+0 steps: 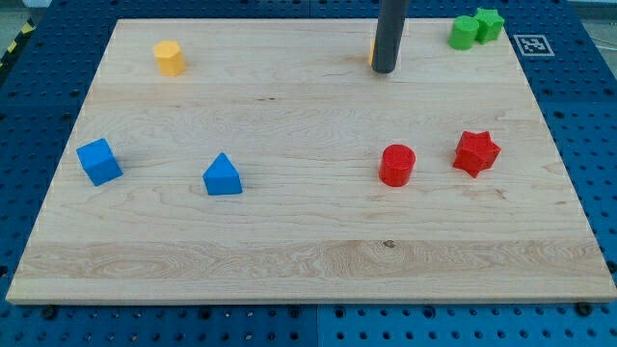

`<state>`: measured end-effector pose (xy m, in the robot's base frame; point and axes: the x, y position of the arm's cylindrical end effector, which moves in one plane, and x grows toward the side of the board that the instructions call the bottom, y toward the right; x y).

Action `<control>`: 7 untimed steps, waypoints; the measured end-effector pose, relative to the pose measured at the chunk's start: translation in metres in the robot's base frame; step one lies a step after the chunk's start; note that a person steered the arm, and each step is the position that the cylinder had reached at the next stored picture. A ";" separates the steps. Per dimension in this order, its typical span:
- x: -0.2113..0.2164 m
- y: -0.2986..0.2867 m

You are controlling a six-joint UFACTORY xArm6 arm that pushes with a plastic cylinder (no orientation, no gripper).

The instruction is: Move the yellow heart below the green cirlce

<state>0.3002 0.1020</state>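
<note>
My tip (pixel 385 69) rests on the board near the view's top, a little right of the middle. A sliver of a yellow block (pixel 372 54) shows at the rod's left edge. The rest is hidden behind the rod, so its shape cannot be made out. The tip looks to be touching it or very close. The green round block (pixel 463 34) sits at the top right, well right of my tip, with a green star (pixel 490 21) touching it on its upper right. Another yellow block (pixel 169 58), roughly hexagonal, sits at the top left.
A red cylinder (pixel 396 165) and a red star (pixel 476 152) sit right of the middle. A blue cube (pixel 99 161) and a blue triangular block (pixel 223 174) sit at the left. The wooden board (pixel 308 260) lies on a blue pegboard.
</note>
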 end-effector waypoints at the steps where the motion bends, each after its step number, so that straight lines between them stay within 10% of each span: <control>1: -0.015 -0.021; 7: -0.034 0.007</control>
<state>0.2658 0.1093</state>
